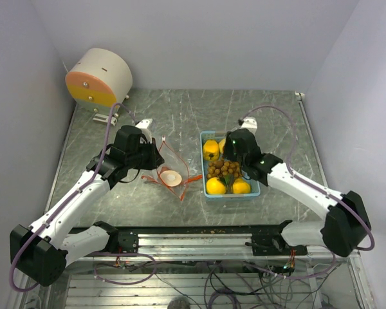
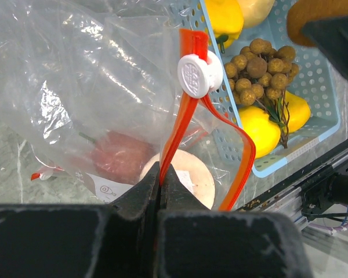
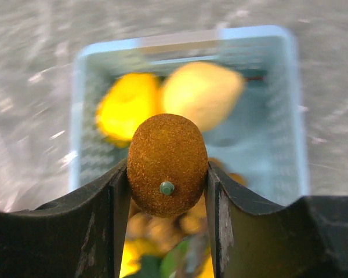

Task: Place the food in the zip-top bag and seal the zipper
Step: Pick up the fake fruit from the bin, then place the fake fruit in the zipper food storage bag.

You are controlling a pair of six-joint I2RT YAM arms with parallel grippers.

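Observation:
The clear zip-top bag lies on the table left of the tray, its mouth open. My left gripper is shut on the bag's orange zipper strip, below the white slider. Inside the bag lie a dark red apple and a pale round piece. My right gripper hangs over the light blue tray, shut on an orange-brown oval fruit. The tray holds yellow fruits and a cluster of small brown balls.
A round cream and orange drum stands at the back left corner. An aluminium rail with the arm bases runs along the near edge. Grey walls close in on the table's left, back and right.

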